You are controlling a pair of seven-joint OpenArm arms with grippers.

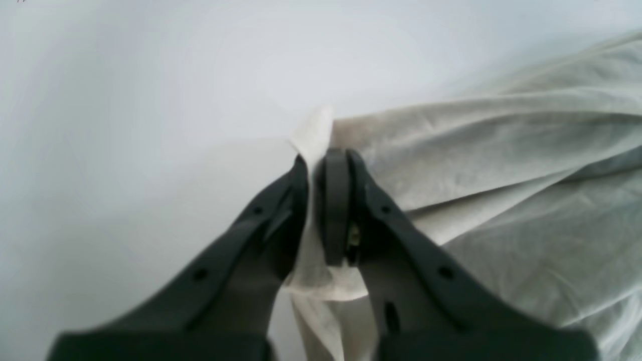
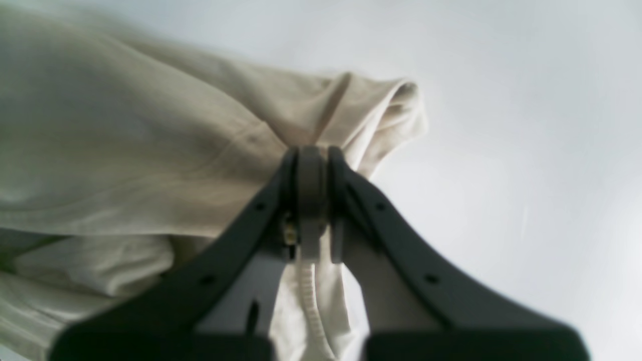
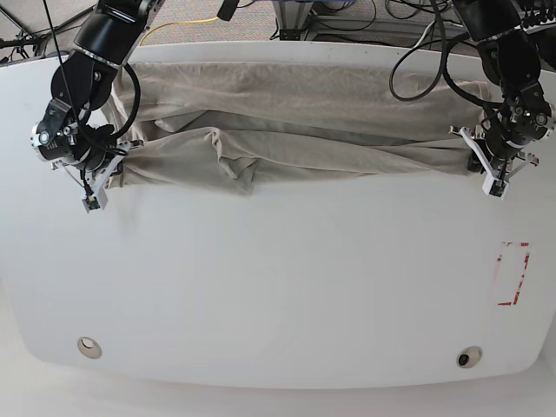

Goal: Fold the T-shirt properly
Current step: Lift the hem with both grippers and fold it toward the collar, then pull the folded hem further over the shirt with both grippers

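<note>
Left hand (image 1: 323, 160) is closed tight on an edge of the T-shirt (image 1: 451, 155), with a small flap of the cloth standing out between its fingers. Right hand (image 2: 318, 155) is also drawn together, and it seems to pinch the other end of the same edge, although its fingertips are blurred and the grip is not fully clear. The shirt lies along the far side of the bench (image 3: 278, 287), spread wide from one hand to the other, with a long upper layer and a loose, wrinkled flap toward the near side. The step in hand, as I judge it, is to bring this held edge over and make a lengthwise fold. To do it well, both arms should move together, at the same pace and at the same height, so that the edge remains straight. A gentle pull outward would take away the slack near the right hand, where the cloth bunches and hangs in a crooked point; too strong a pull could slip the soft fabric from the fingers. The edge should then be laid down flat and matched with the layer below, and only after this should the fingers open, slowly, without dragging the corners.
</note>
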